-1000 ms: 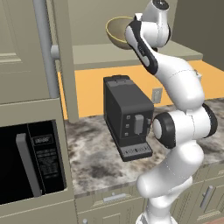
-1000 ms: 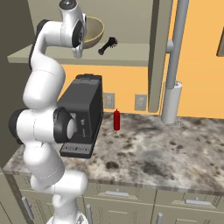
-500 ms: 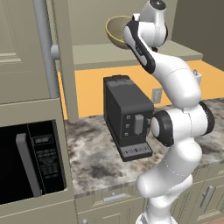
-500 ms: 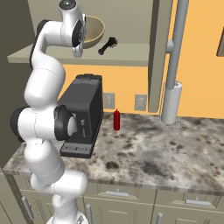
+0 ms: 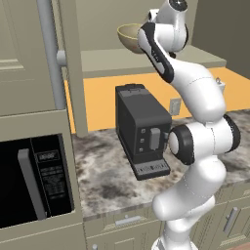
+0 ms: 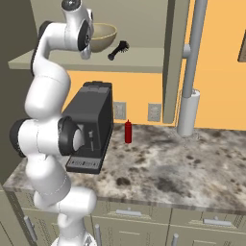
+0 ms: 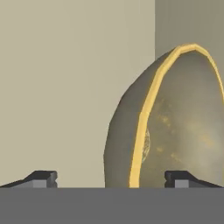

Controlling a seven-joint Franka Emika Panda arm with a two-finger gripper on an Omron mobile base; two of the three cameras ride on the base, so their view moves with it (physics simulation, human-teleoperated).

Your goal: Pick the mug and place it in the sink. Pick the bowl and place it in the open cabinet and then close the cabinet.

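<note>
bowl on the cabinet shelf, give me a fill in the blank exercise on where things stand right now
1. The bowl sits on the shelf of the open ____.
2. In the hand view, the gripper jaws stand ____, one fingertip either side of the bowl's rim.
3. Beside the bowl on the shelf lies a small black ____.
4. On the counter, a red bottle stands beside the black ____ machine.

Missing words: cabinet; open; brush; coffee

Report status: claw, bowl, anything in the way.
Claw open, fingers either side of the bowl's rim, not gripping. Bowl sits on the cabinet shelf. Small black brush beside the bowl, apart from it.
</note>
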